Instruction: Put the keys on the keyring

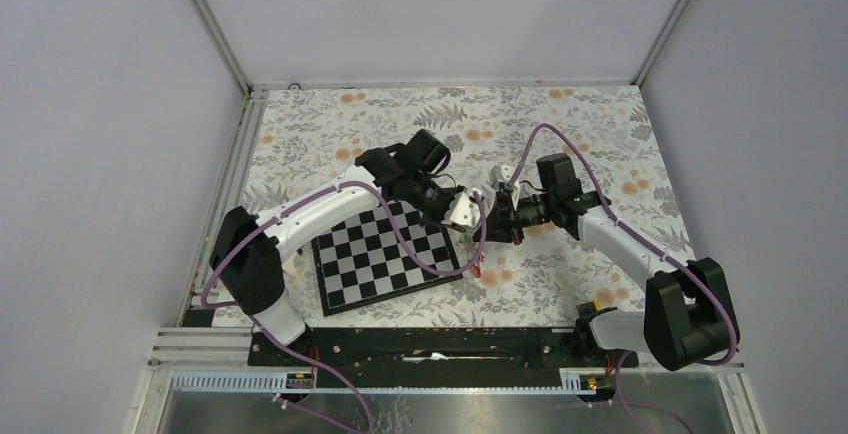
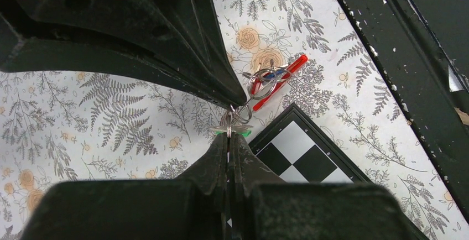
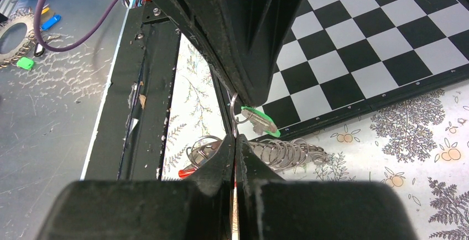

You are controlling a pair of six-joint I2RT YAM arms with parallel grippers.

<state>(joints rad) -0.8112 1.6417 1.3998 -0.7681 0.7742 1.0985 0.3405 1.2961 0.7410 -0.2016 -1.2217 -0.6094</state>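
Note:
Above the floral table, just right of the chessboard, my two grippers meet tip to tip. The left gripper (image 1: 478,216) (image 2: 229,136) is shut on a thin metal ring (image 2: 236,117) that carries a green-headed key (image 2: 243,133) (image 3: 260,121). From the other side my right gripper (image 1: 497,220) (image 3: 234,138) is shut on the same ring (image 3: 232,110). The red keyring (image 1: 487,274) (image 2: 272,82) hangs in the air below them, with metal rings and a blue key on it. In the right wrist view its red end (image 3: 188,172) and metal rings show beside my fingers.
A black-and-white chessboard (image 1: 385,254) (image 2: 309,157) (image 3: 376,46) lies tilted in front of the left arm. A bunch of loose metal rings (image 3: 285,152) rests on the grey metal surface beside the table. A black rail (image 1: 430,344) runs along the near edge.

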